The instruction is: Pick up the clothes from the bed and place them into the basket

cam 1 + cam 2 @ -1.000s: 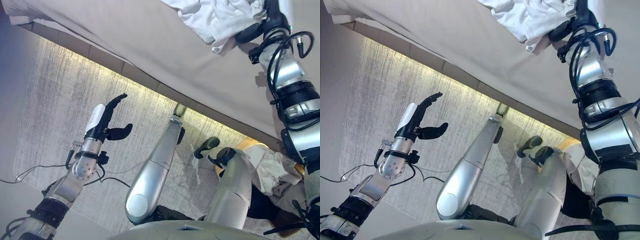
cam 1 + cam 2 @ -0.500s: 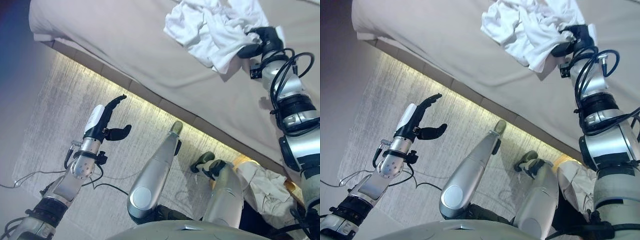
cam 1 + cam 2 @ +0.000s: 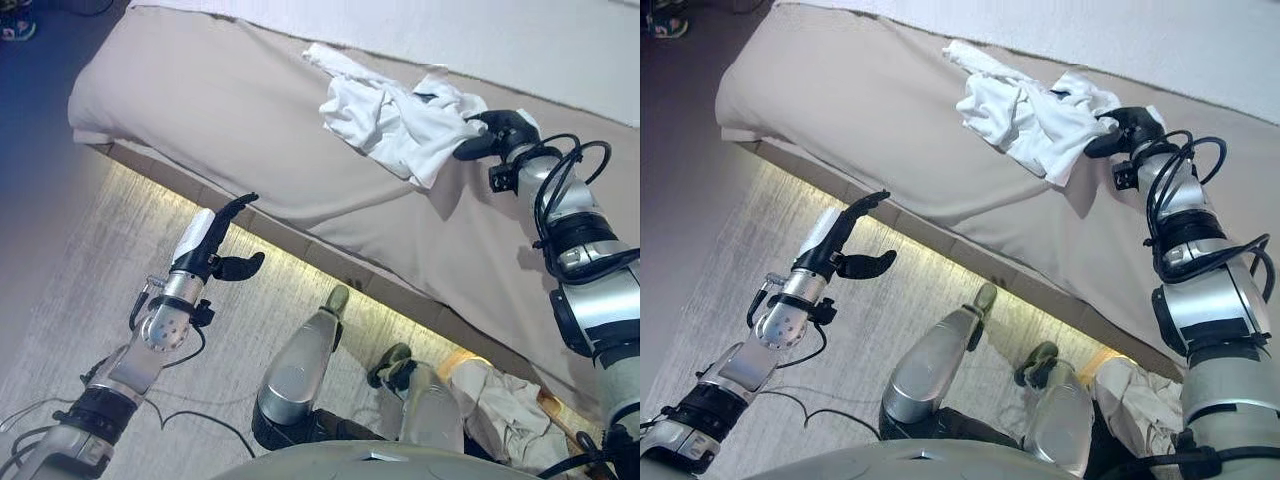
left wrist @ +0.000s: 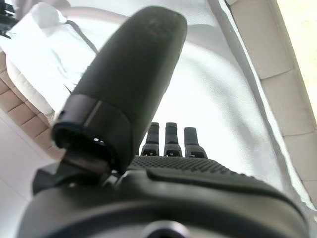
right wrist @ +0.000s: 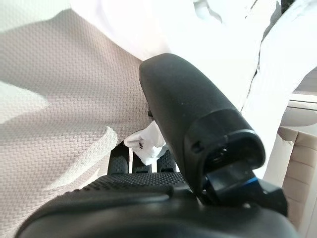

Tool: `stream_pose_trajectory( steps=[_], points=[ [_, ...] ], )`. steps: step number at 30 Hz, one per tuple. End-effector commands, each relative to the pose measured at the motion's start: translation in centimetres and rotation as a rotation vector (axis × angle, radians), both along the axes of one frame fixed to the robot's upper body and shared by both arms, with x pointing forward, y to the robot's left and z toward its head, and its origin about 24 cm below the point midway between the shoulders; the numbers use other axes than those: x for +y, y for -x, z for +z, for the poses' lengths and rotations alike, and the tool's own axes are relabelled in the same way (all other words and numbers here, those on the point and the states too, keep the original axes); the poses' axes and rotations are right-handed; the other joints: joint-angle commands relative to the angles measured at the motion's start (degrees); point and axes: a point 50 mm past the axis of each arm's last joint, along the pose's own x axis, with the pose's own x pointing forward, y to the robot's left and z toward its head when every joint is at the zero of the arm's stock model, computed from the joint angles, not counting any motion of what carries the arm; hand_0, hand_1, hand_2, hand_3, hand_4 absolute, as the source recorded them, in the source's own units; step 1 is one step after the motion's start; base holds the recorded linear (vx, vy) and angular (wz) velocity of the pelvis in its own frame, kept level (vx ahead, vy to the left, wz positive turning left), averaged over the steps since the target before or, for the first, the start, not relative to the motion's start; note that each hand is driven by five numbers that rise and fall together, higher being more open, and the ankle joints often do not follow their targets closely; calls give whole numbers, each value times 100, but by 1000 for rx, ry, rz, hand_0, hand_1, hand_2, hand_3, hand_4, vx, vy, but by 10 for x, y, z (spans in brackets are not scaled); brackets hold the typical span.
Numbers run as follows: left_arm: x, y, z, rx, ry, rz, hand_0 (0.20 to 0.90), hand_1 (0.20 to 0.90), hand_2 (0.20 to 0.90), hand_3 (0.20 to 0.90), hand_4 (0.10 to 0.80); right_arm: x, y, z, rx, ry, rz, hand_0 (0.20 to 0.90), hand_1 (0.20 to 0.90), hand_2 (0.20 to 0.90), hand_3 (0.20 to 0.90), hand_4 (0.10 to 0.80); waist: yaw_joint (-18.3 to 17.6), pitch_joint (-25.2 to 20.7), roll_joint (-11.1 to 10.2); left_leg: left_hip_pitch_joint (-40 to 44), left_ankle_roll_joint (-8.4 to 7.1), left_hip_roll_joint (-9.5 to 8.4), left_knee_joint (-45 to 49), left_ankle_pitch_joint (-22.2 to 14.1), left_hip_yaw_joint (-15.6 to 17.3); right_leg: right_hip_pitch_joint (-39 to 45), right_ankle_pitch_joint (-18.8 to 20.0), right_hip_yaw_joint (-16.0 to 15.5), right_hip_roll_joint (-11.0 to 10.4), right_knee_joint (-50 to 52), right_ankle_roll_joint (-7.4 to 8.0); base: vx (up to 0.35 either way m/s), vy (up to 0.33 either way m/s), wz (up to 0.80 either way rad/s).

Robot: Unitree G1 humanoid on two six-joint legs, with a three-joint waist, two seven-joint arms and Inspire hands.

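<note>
The right robot hand [image 3: 497,132] grips an edge of the white clothes [image 3: 395,118] lying on the bed [image 3: 230,120], ready to lift; the left robot hand [image 3: 212,245] hangs open over the floor [image 3: 90,260].

basket [image 3: 560,420] mostly hidden (cut by edge), right hand [image 3: 497,132] fingertips under white clothes [image 3: 395,115]

Grey carpet [image 3: 60,300] (lit by a glowing strip [image 3: 290,255]) below.
</note>
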Motion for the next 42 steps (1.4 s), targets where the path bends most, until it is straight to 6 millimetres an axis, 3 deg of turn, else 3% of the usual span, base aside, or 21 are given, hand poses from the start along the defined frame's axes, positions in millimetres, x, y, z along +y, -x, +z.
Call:
stream_pose_trajectory(
  steps=[1,10,12,13,15,22,42],
  points=[
    [13,3,10,-58,-13,43,900,900,900,900,800,-35,14,48,-192,19,-57,300,300,300,200,100,-359,-1109,-334,5,-152,292,-226,-199,70,33,522,7,216,-573,-81,116,-9,-17],
    [16,2,1,10,-38,45,900,900,900,900,800,-62,31,23,-127,-51,-82,300,300,300,200,100,-592,-1614,-519,540,-167,373,-736,-111,259,513,720,182,431,-1166,69,73,-11,-10],
    [16,3,-1,19,-45,43,900,900,900,900,800,-65,34,17,-111,-60,-83,359,359,359,269,169,-615,-1686,-552,608,-168,389,-844,-84,274,560,753,196,452,-1251,97,19,-14,1],
    [16,3,-2,24,-51,42,900,900,900,900,800,-67,36,11,-98,-67,-86,493,493,493,425,325,-630,-1743,-573,663,-170,406,-941,-59,292,587,774,199,466,-1305,120,0,0,0],
    [16,2,-2,25,-55,42,900,900,900,900,800,-67,37,7,-90,-72,-88,900,900,900,900,800,-640,-1768,-583,690,-170,415,-995,-40,300,599,785,201,473,-1328,132,-1,-3,2],
    [18,-2,1,23,-62,37,900,900,900,900,800,-66,41,-9,-51,-88,-80,900,900,900,900,800,-718,-1818,-619,802,-152,451,-1196,12,384,634,814,235,514,-1395,170,-4,0,-5],
    [24,-2,5,18,-73,52,900,900,900,900,800,-71,46,-12,-77,-93,-89,900,900,900,900,800,-669,-1723,-647,752,-128,409,-1158,7,330,654,781,289,526,-1361,176,3,-4,-6]
  ],
)
